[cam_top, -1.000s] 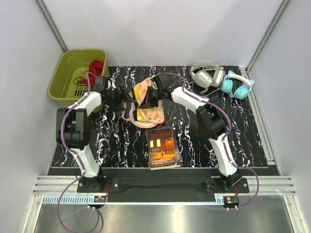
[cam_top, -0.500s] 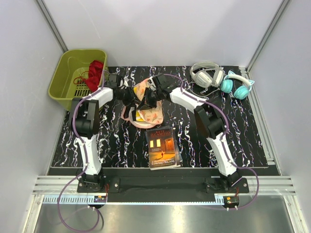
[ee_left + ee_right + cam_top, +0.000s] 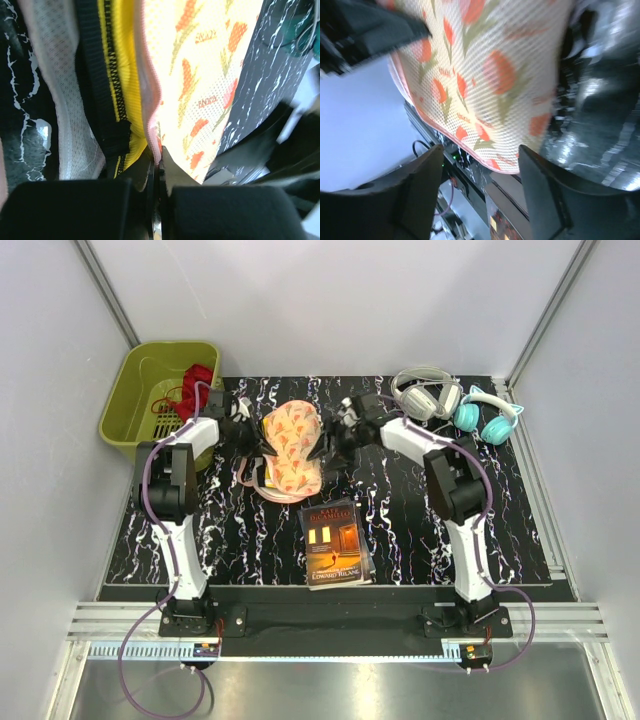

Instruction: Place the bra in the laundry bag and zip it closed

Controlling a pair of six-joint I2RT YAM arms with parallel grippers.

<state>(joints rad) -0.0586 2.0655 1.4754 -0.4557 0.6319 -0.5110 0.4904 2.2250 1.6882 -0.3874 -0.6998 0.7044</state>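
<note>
Peach-pink printed mesh laundry bag, domed, over ribbed yellow bra

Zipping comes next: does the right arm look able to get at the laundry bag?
Probably yes: the right end effector, open, sits right beside the laundry bag with nothing between them.

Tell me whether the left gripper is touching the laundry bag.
Touching. The left wrist view shows it: the left gripper, jaws closed, pinches the pink zip edging of the laundry bag, right beside the yellow bra.
</note>
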